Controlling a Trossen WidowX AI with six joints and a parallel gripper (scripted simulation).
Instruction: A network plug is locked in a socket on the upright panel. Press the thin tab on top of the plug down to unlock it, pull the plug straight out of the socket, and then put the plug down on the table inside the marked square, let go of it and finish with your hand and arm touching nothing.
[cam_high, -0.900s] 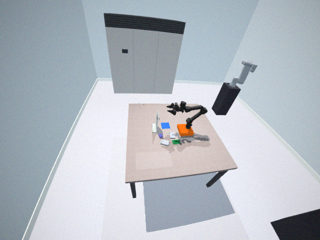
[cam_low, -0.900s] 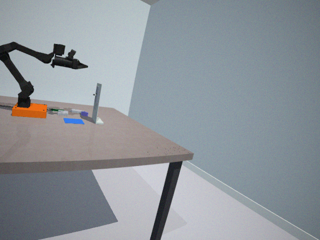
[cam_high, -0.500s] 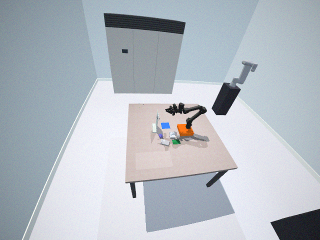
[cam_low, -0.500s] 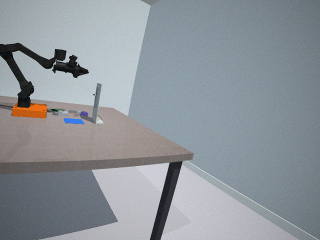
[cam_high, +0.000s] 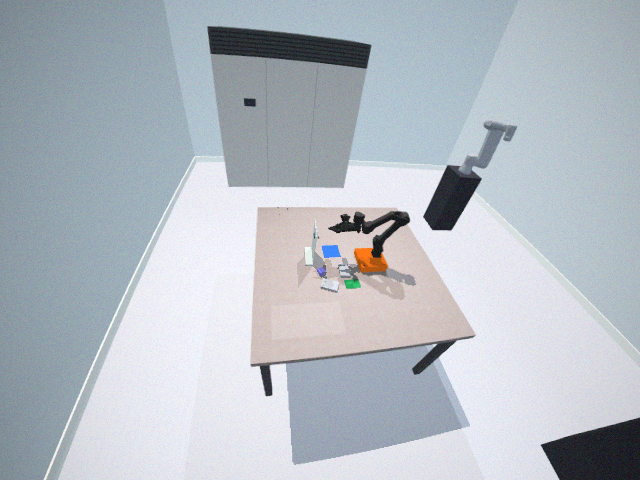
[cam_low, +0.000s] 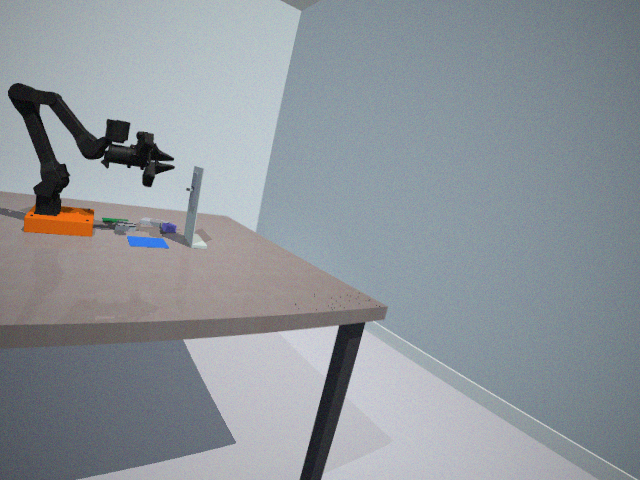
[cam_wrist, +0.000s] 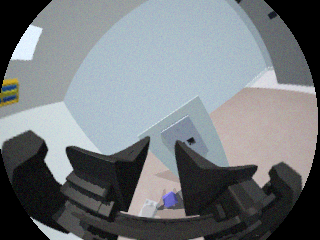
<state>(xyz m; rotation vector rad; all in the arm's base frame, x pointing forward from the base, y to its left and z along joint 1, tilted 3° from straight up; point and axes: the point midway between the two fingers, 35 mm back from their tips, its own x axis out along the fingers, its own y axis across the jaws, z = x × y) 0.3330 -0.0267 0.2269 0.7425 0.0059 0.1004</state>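
The plug sits in the socket high on the panel, projecting toward the arm with its long axis level. Your gripper hangs in the air short of the panel, fingers partly closed and grasping nothing. The plug lies ahead of the fingertips and slightly below. Advance along the plug's axis, keeping the tips above its tab. The blue square lies on the table just beside the panel's foot.

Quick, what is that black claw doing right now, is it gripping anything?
Gripper: partly closed, fingers narrowed with a gap between them, holding nothing; it hangs in the air short of the upright panel, and the plug sits in its socket.
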